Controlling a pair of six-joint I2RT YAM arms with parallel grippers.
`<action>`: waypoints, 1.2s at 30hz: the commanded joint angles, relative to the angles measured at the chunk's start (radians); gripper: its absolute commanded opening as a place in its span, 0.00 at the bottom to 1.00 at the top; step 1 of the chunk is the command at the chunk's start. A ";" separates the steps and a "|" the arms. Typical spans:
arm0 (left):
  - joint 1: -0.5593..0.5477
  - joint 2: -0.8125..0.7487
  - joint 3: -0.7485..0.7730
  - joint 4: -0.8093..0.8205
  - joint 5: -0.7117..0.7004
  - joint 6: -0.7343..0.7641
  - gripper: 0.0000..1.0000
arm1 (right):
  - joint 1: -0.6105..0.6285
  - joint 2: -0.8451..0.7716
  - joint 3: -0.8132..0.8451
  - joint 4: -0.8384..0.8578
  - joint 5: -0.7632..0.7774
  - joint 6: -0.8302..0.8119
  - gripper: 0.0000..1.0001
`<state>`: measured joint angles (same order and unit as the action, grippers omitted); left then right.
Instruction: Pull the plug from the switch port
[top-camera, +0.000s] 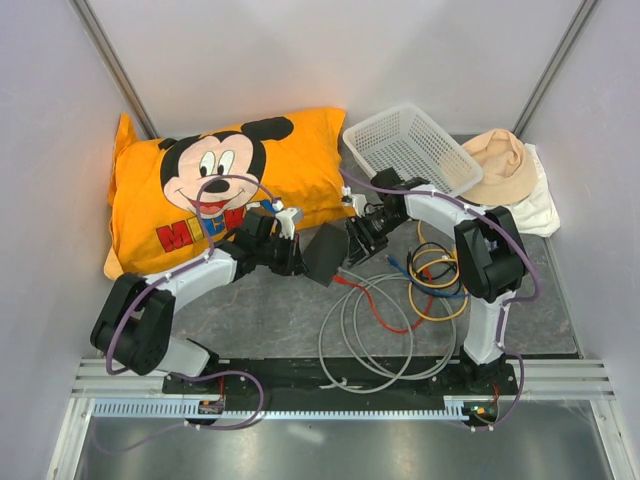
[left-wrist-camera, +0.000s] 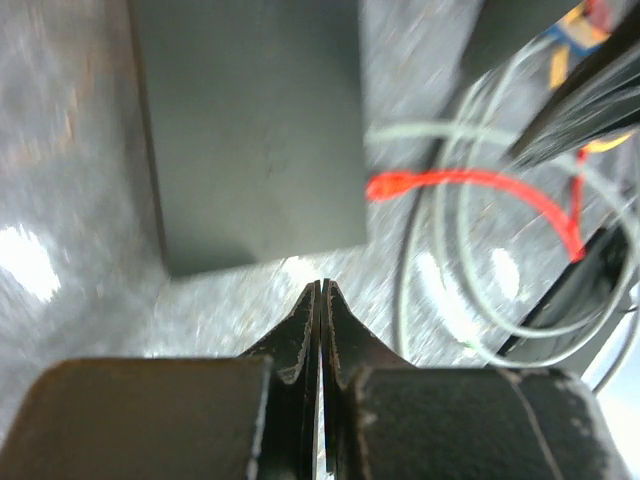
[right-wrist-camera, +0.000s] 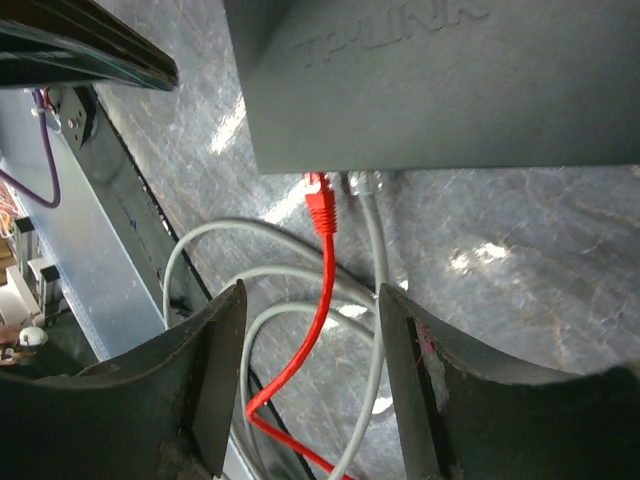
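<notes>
The switch (top-camera: 325, 252) is a flat black box on the grey mat between my two grippers. In the right wrist view the switch (right-wrist-camera: 440, 80) fills the top, with a red plug (right-wrist-camera: 320, 205) and a grey plug (right-wrist-camera: 362, 183) in ports along its near edge. My right gripper (right-wrist-camera: 310, 292) is open a short way back from the plugs. The red and grey cables run between its fingers without touching them. My left gripper (left-wrist-camera: 322, 285) is shut on nothing, its tips just short of the switch (left-wrist-camera: 250, 130). The red plug (left-wrist-camera: 395, 185) shows at the switch's right edge.
An orange Mickey pillow (top-camera: 220, 180) lies at the back left, with a white mesh basket (top-camera: 410, 145) and a beige hat (top-camera: 500, 165) at the back right. Grey cable loops (top-camera: 370, 340) and a coil of yellow, blue and black cables (top-camera: 435, 270) lie near the right arm.
</notes>
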<state>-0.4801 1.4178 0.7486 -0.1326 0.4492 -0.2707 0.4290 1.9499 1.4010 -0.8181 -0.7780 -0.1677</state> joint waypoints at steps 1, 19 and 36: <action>-0.002 0.035 -0.057 0.077 -0.024 -0.035 0.02 | -0.003 0.049 0.001 0.068 -0.021 0.011 0.62; -0.003 0.121 0.021 0.053 0.009 0.073 0.01 | -0.001 0.198 0.041 0.097 -0.061 0.048 0.56; -0.005 0.165 0.024 0.053 0.000 0.091 0.02 | 0.002 0.219 0.050 0.174 0.016 0.161 0.49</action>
<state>-0.4801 1.5723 0.7551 -0.0959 0.4496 -0.2150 0.4282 2.1445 1.4353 -0.7074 -0.8425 -0.0174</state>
